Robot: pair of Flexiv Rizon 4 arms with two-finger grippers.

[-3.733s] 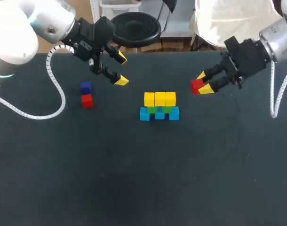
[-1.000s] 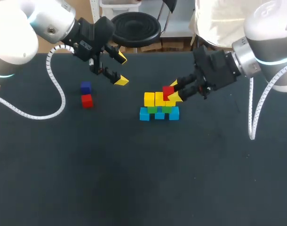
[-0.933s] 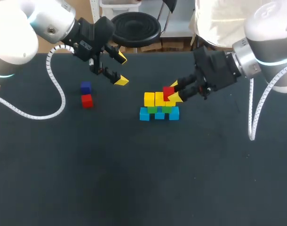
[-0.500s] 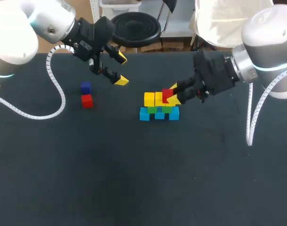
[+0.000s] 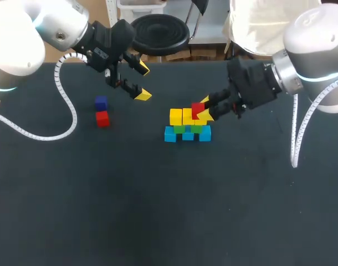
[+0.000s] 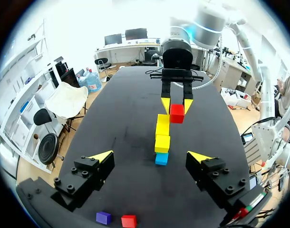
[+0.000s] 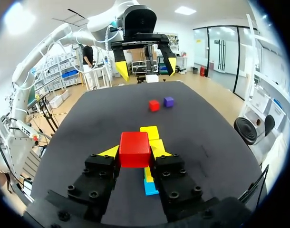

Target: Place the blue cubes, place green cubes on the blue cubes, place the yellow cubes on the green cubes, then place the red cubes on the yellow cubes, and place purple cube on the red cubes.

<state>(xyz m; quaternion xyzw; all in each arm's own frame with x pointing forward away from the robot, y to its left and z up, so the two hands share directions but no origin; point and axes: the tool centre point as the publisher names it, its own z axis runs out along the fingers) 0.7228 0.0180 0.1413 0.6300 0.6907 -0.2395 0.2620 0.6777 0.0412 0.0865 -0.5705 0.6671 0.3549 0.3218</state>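
In the middle of the table stands a stack: a row of blue cubes (image 5: 169, 134), green cubes (image 5: 180, 129) on them, and a row of yellow cubes (image 5: 175, 117) on top. My right gripper (image 5: 203, 110) is shut on a red cube (image 5: 198, 109) over the right end of the yellow row; whether the cube touches it I cannot tell. The right wrist view shows this red cube (image 7: 134, 149) between the fingers, above the yellow cubes (image 7: 150, 133). My left gripper (image 5: 141, 82) hangs open at the back left. A purple cube (image 5: 101, 103) and a second red cube (image 5: 103, 118) lie left.
In the left wrist view the open left gripper (image 6: 150, 156) faces the stack (image 6: 162, 142), with the purple cube (image 6: 103, 217) and loose red cube (image 6: 129, 221) under it. The dark table (image 5: 158, 210) stretches wide in front of the stack.
The right gripper has carried the red cube from the right side to the stack's yellow row; over the last second it hardly shifted. The left arm has kept still.
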